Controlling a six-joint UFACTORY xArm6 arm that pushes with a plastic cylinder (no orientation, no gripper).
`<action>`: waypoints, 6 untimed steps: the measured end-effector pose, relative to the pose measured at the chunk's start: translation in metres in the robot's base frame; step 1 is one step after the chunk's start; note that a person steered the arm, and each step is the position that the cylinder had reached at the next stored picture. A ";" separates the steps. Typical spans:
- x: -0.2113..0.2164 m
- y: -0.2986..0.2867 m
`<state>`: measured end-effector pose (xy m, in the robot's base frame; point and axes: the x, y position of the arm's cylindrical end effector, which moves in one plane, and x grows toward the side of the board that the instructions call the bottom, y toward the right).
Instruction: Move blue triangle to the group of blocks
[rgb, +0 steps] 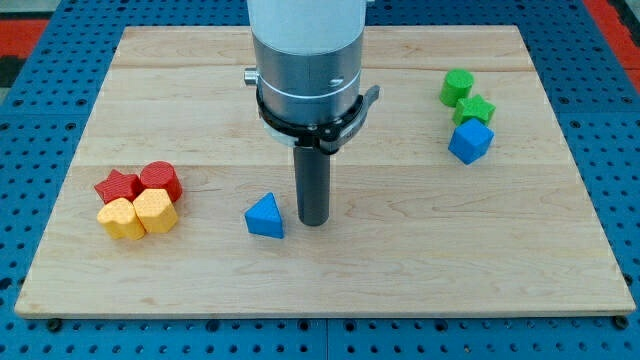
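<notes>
Robot lab: wooden board (560, 250) on blue pegboard (40, 60)

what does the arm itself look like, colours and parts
The arm is a wide cylinder, white at the top and silver-grey below. A black ring clamp with small side tabs wraps its lower edge. From it runs a straight dark grey rod that ends in my tip. No cables or markings show.

The scene is lit brightly and evenly from above. Only short, soft shadows are cast on the worktop (400, 250), close under the blocks and the rod. A mild sheen is seen on the metal collar (305, 85). Focus is sharp throughout; no blur or edge distortion is noticed.
</notes>
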<state>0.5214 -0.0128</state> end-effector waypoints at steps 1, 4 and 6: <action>0.008 -0.033; -0.014 -0.043; 0.012 -0.059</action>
